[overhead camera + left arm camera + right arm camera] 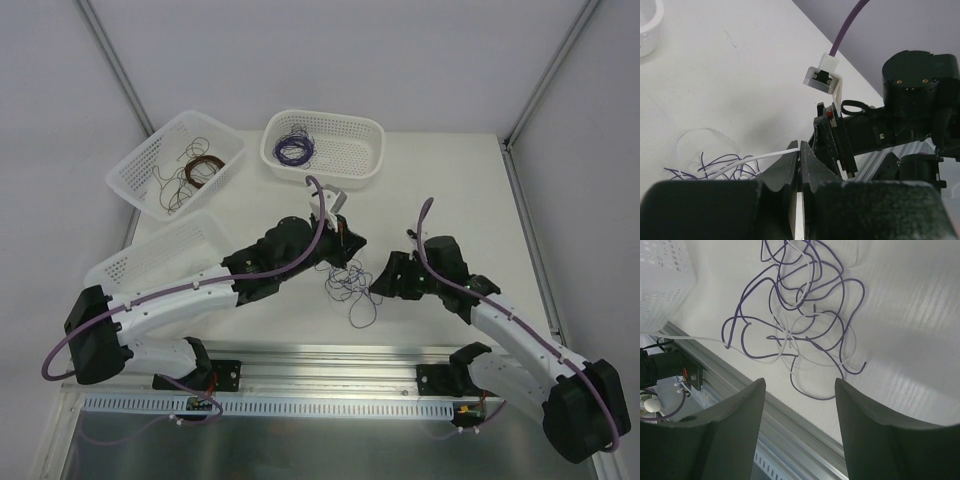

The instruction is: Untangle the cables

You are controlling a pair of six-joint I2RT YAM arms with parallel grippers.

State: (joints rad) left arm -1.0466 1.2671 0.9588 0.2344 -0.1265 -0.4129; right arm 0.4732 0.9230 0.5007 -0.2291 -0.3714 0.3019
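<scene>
Purple and whitish, the cables (350,290) lie in a loose scribble on the table (450,190), close to its near edge and about midway along it, between the two grippers. The left gripper (800,150) has its fingers pressed together on a single white strand (752,160) that runs from the clump to the jaws. We judge it is held so to draw that strand clear of the purple loops. The right gripper (799,387) hangs over the clump with its fingers apart and nothing between them. We think it is placed to pin or pick a loop.

From above, the left arm's fingertips show, pointing right. Where white crosses purple in the clump, we cannot tell over from under. At the far edge a basket (135,180) holds a brownish coil (195,170) and a second basket (350,150) a purple coil (294,150). A third basket (150,260), by the left edge, is partly behind the left arm, and its contents are unclear.
</scene>
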